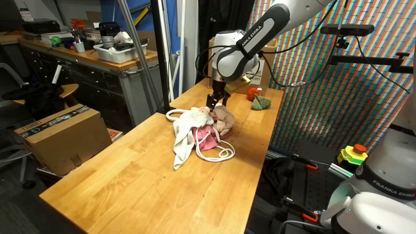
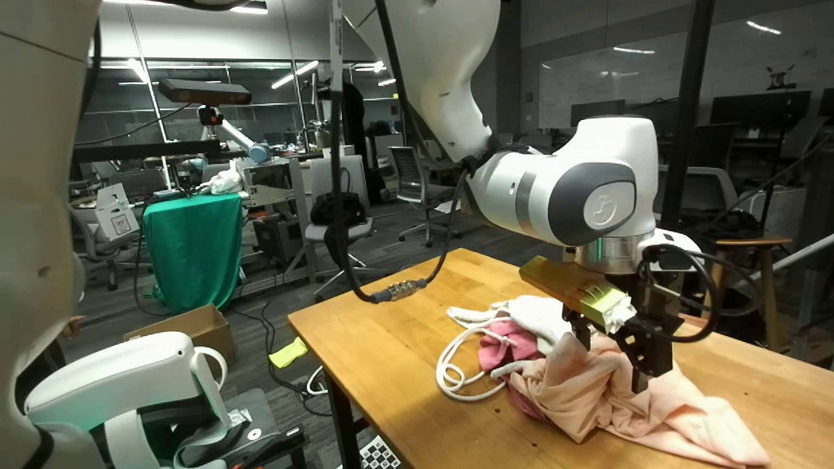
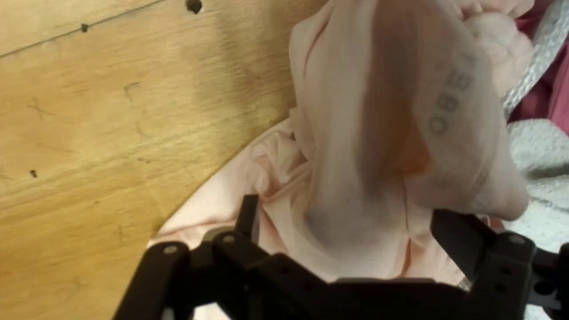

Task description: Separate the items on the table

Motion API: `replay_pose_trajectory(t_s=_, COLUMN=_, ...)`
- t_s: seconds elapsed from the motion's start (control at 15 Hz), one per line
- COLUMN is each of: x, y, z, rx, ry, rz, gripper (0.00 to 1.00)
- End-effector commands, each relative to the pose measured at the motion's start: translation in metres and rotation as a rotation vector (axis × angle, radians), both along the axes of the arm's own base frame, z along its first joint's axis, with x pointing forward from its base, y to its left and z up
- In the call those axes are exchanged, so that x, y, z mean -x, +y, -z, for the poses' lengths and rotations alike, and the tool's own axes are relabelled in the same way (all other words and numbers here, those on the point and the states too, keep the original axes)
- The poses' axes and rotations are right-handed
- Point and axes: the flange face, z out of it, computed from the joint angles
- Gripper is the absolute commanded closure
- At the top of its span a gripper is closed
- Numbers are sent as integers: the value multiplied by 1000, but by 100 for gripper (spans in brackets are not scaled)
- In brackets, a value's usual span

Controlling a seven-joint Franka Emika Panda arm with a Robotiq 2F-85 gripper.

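Claw (image 3: pixel 346 211): wide, pointing down.
Peach cloth (image 3: pixel 342 142): under the claw, between its tips in the wrist view, long end lying away from the white cloth (image 2: pixel 542 318).

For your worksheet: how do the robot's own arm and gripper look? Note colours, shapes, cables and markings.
The arm is mostly white and rounded, with dark grey covers; in an exterior view, a black band on it reads "FRANKA EMIKA". Black cables loop beside it, one with a metallic connector. The gripper is black, with angular, jointed fingers.
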Motion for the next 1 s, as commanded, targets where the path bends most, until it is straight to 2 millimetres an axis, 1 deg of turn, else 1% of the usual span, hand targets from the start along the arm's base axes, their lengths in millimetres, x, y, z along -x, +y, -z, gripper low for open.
replay_pose_trajectory(t_s=0.0, x=-11, y=-17, z=10, rx=-91, ry=61, rz=-57, gripper=0)
replay_pose_trajectory(t_s=0.27, x=-9, y=-34, z=29, rx=-136, ry=140, rz=-64, gripper=0)
replay_pose_trajectory(t_s=0.53, x=-8, y=-38, z=44, rx=-145, ry=191, rz=-80, gripper=0)
replay_pose_trajectory(t_s=0.6, x=-7, y=-37, z=46, rx=-148, ry=196, rz=-83, gripper=10)
replay_pose_trajectory(t_s=0.67, x=-8, y=-37, z=47, rx=-149, ry=201, rz=-85, gripper=25)
replay_pose_trajectory(t_s=0.8, x=-8, y=-37, z=46, rx=-147, ry=202, rz=-83, gripper=42)
replay_pose_trajectory(t_s=0.93, x=-8, y=-37, z=40, rx=-141, ry=189, rz=-80, gripper=58)
